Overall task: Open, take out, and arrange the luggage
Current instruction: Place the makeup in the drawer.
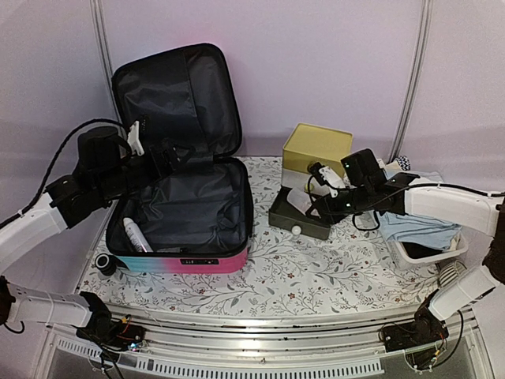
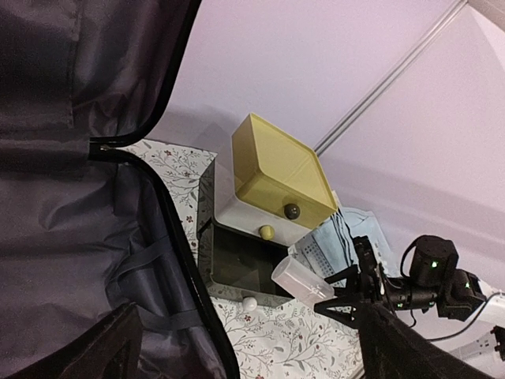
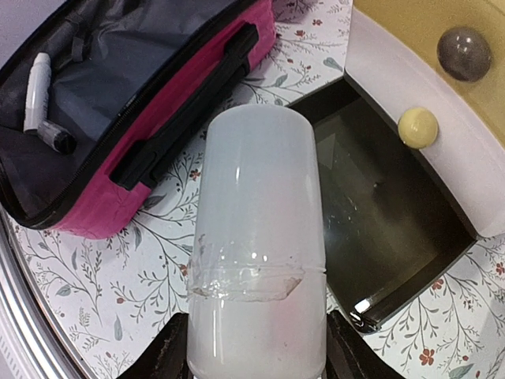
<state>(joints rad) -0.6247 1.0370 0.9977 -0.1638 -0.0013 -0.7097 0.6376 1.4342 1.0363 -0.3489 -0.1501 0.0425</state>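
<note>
**Luggage open on the left, cloudy cup held on the right**

A small black round thing sits on the flowery tablecloth at the far left. It is just beside the front corner of the luggage.

The luggage is a small hard suitcase, blue-green on one side and pink on the other. It lies flat on the left half of the table. Its lid stands up against the back wall, and the inside is lined with black cloth. A white tube lies in the bottom by the left wall. The right wrist view shows a small dark stick next to it.

The left gripper hangs over the back left part of the open luggage, close to where the lid joins. Its fingers are spread wide and there is nothing between them.

To the right of the luggage, the right gripper squeezes a cloudy see-through plastic cup by one end. The cup is in the air above the pulled-out dark bottom drawer of the drawer box.

Next comes a little box of drawers with a yellow top. Its yellow drawer has a dark knob. The white drawer below has a yellow knob. The dark bottom drawer is pulled out, with a white knob on its front.

At the far right stands a white plastic basket with a light blue cloth in it.
</note>
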